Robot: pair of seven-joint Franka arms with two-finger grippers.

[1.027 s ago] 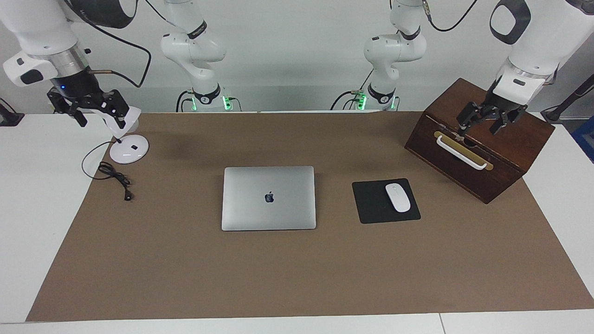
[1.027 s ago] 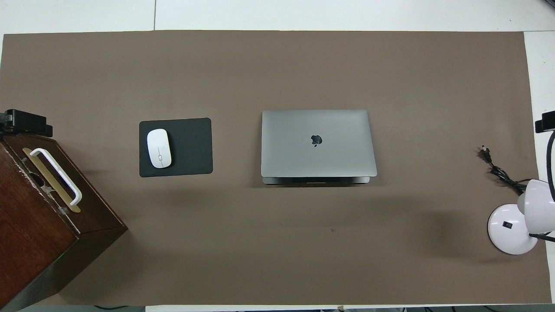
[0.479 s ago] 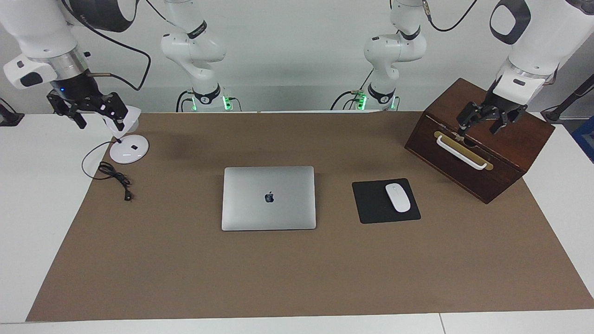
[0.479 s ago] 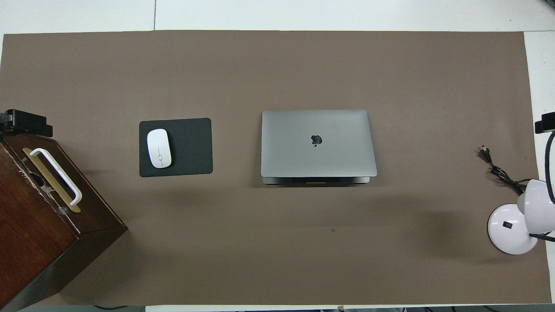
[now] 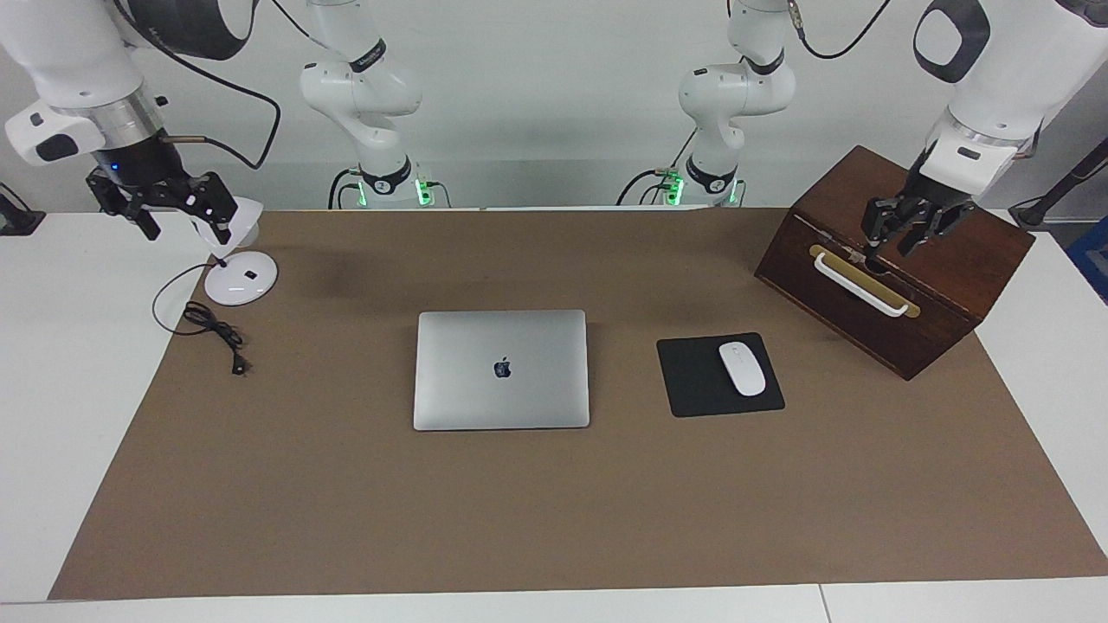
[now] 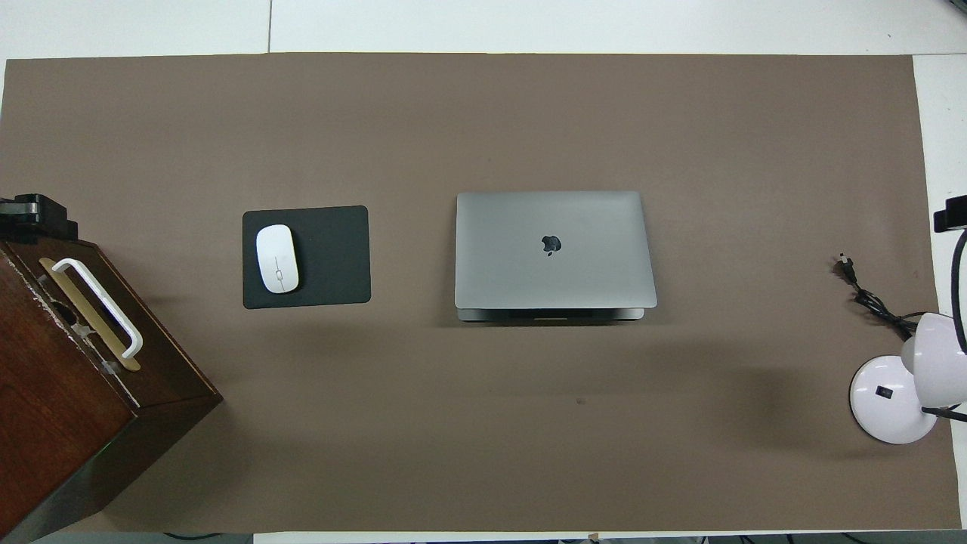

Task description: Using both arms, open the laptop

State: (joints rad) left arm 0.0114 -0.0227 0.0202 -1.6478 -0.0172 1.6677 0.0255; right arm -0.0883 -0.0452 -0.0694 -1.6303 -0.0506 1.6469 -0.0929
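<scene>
Thin silver-grey aluminium laptop (image 5: 501, 369) shut, flat mid-bench, long axis arm-to-arm, hinge edge away from robots. Left pincer (image 5: 900, 234) over dark wooden box (image 5: 917, 294), right pincer (image 5: 164, 203) over white desk lamp (image 5: 238, 268); finger states: left cannot tell, right open.

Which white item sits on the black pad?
The white mouse, lying on the black mouse pad beside the laptop; the white lamp stands on the brown mat.
</scene>
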